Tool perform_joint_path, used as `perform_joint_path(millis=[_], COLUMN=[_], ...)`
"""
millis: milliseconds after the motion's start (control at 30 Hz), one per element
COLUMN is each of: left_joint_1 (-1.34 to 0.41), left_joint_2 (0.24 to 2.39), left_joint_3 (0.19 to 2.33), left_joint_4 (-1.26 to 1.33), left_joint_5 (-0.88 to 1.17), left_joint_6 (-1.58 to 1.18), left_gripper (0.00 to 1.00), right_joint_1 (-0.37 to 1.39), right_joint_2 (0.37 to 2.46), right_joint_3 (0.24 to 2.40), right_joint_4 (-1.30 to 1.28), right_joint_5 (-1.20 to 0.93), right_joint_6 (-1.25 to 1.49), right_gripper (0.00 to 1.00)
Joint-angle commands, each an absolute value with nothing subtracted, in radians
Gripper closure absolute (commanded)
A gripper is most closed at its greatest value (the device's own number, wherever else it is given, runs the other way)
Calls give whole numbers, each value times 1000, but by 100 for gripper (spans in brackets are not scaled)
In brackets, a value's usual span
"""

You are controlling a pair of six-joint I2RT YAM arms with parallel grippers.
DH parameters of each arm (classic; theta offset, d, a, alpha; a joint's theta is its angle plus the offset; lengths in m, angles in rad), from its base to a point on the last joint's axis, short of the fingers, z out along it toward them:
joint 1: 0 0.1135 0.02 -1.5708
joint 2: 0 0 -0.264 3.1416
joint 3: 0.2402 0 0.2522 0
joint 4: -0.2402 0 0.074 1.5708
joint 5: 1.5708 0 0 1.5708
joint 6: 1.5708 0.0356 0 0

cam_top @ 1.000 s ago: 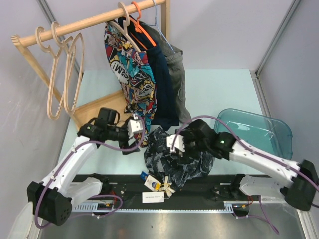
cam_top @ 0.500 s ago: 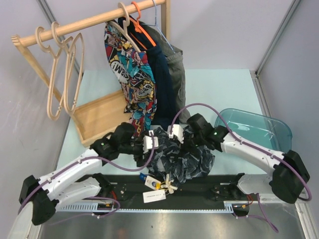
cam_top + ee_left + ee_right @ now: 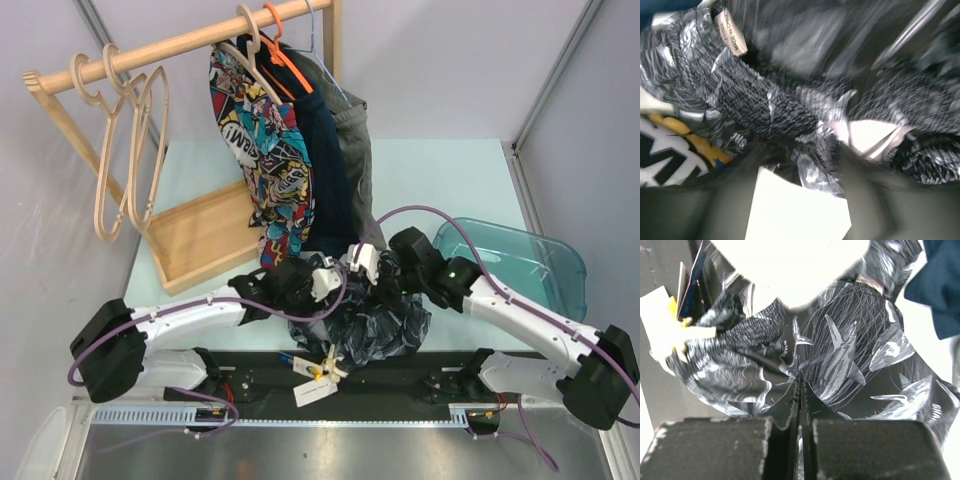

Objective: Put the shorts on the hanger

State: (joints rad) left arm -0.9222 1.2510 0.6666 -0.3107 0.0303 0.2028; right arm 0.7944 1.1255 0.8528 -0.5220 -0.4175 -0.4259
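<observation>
Dealing here with the shorts point(image 3: 355, 320), heaped on the surface point(image 3: 440, 180) between the two arms, near the front edge, with paper tags point(image 3: 315, 385) trailing forward. Probably light, limp and a little slippery; bound to sag and fold wherever unsupported. Best taken at the ribbed waistband point(image 3: 740, 100), one pinch at each side, to spread it for the wooden hanger point(image 3: 115, 150) up on the rail point(image 3: 170, 45). Right gripper point(image 3: 800, 390) clamped, fingers pinching printed cloth. Left gripper point(image 3: 322, 280) at the heap's left edge; wrist view too blurred to tell whether parted or closed. Against a second ago: left arm swung in from beside the wooden tray point(image 3: 205, 240); right fingers, apart then, now closed; heap still about as wide.
</observation>
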Motion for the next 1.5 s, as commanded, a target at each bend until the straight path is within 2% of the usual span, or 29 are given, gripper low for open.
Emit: perform_joint_path(millis=[0, 33, 133, 200, 233, 333, 367, 467, 500, 533, 700, 900, 1133, 1200, 1267, 1300, 1367, 1400, 1467], left_joint_1=[-861, -845, -778, -762, -759, -744, -736, -690, -654, -638, -608, -514, -456, -456, -450, -445, -433, -422, -413], left_joint_2=[1187, 1158, 1144, 1161, 1167, 1177, 1177, 1170, 1164, 1164, 1183, 1287, 1332, 1321, 1321, 1318, 1318, 1315, 1309], left_joint_3=[698, 699, 718, 727, 730, 741, 752, 793, 807, 821, 887, 949, 962, 946, 939, 937, 937, 936, 937], left_joint_4=[-418, -439, -515, -558, -566, -584, -601, -647, -659, -675, -712, -768, -779, -767, -764, -759, -749, -744, -741], left_joint_5=[-86, -83, -43, -12, -9, 58, 99, 181, 251, 308, 384, 449, 500, 497, 502, 506, 521, 534, 531], left_joint_6=[221, 257, 310, 336, 351, 367, 373, 394, 393, 396, 354, 281, 236, 218, 200, 174, 150, 137, 126], left_gripper=[47, 59, 74, 79, 88, 100, 100, 100, 100, 100, 100, 100, 100, 100, 91, 81, 70, 62, 56], right_joint_1=[784, 782, 759, 741, 738, 735, 733, 729, 727, 729, 764, 926, 980, 992, 1005, 1006, 1006, 1008, 1006], right_joint_2=[1054, 1042, 1028, 1022, 1026, 1051, 1049, 1005, 967, 945, 911, 1084, 1281, 1325, 1370, 1388, 1417, 1448, 1476], right_joint_3=[873, 870, 855, 835, 830, 827, 827, 836, 847, 851, 871, 870, 799, 795, 793, 793, 793, 793, 793], right_joint_4=[-577, -606, -632, -634, -640, -686, -689, -670, -652, -597, -364, -195, 36, 70, 113, 130, 181, 198, 239], right_joint_5=[-400, -391, -379, -370, -367, -345, -341, -362, -367, -380, -440, -407, -377, -356, -319, -304, -267, -258, -235], right_joint_6=[-446, -457, -497, -527, -537, -564, -566, -557, -542, -496, -335, -333, -411, -422, -428, -425, -423, -419, -420], right_gripper=[100, 100, 100, 100, 100, 100, 100, 60, 38, 34, 33, 34, 31, 27, 24, 24, 24, 24, 23])
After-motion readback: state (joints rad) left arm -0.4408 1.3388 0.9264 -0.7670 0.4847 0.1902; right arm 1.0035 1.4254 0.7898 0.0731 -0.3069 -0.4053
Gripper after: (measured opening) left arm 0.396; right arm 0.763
